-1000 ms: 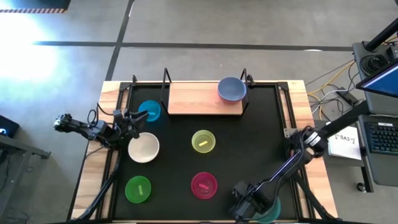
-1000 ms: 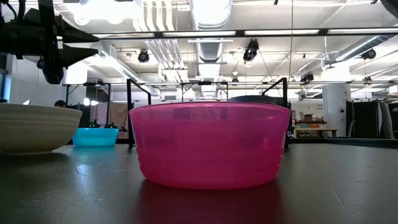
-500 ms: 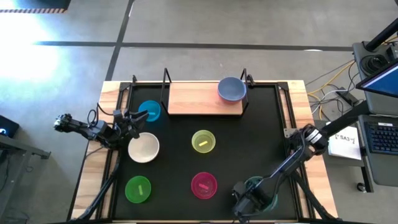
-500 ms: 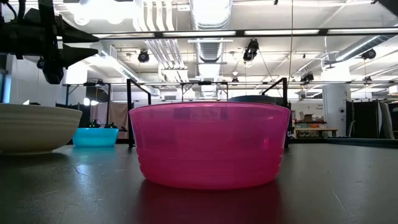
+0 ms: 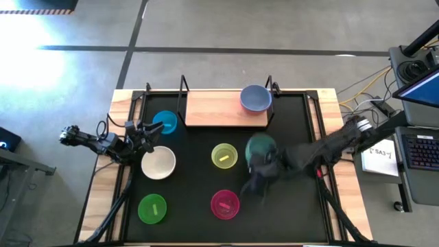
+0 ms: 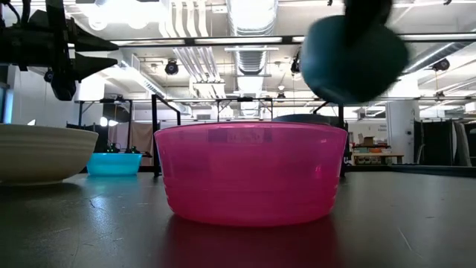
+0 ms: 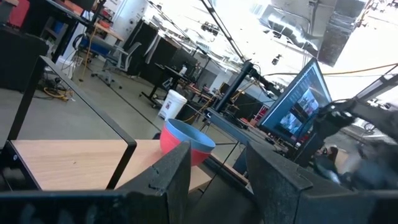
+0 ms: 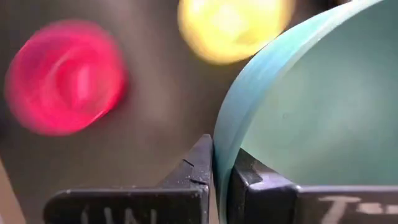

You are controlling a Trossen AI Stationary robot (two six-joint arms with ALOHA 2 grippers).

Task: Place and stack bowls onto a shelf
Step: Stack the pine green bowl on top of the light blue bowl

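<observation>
My right gripper (image 8: 222, 155) is shut on a teal bowl (image 5: 260, 146) held over the middle of the black mat, right of the yellow bowl (image 5: 224, 156); the low view shows the teal bowl (image 6: 353, 59) high above the magenta bowl (image 6: 251, 173). The shelf (image 5: 212, 110) at the far edge bears a grey-blue bowl (image 5: 255, 98), with red showing under it in the left wrist view. Blue (image 5: 165, 122), white (image 5: 158, 162), green (image 5: 152, 208) and magenta (image 5: 225, 204) bowls rest on the mat. My left gripper (image 5: 147, 134) hangs open between the blue and white bowls. My right gripper pinches the teal bowl's rim (image 8: 225, 134), one finger outside the wall (image 8: 198, 163) and one inside it (image 8: 247, 168). The arm reaches in from the table's right. The bowl is lifted clear of the mat and tilted.
The shelf has thin black uprights (image 5: 182, 92) at its ends and bare wood left of the grey-blue bowl. A laptop and cables (image 5: 418, 116) sit off the table's right side. The mat is bare at its near right corner (image 5: 295, 219).
My right gripper has taken the teal bowl at the mat's near right corner, lifted it clear and swung it fast toward the far edge and leftward, to beside the yellow bowl. The left arm has kept still.
</observation>
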